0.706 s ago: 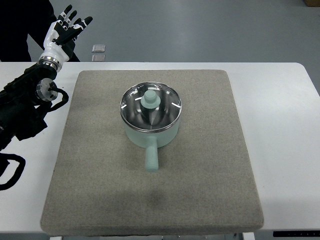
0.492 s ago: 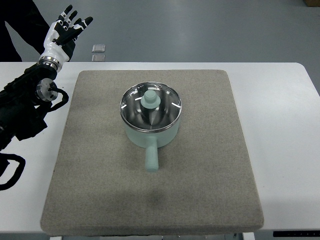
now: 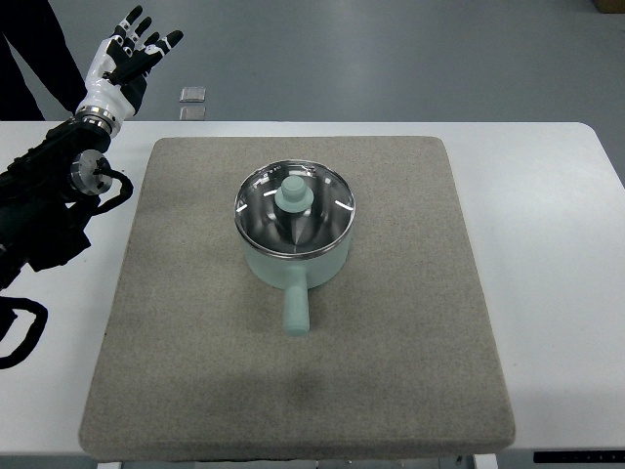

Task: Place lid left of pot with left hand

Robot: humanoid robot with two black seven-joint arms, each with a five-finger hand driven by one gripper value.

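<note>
You see the pot [image 3: 294, 233] mid-mat [image 3: 195, 371], handle pointing toward the robot's side, lid [image 3: 293, 205] seated on it. Your left hand [image 3: 122, 61] hovers far up-left of the pot, fingers spread, empty.

One pot [image 3: 293, 244] with one lid [image 3: 293, 207] on it, one grey mat [image 3: 410, 332] under the pot, one counter [image 3: 557, 293], one robot hand [image 3: 122, 59], two small squares [image 3: 192, 103] on the floor beyond the mat.

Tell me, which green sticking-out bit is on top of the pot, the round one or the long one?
The round knob, in the middle of the glass lid. The long handle sticks out of the pot's side instead.
</note>
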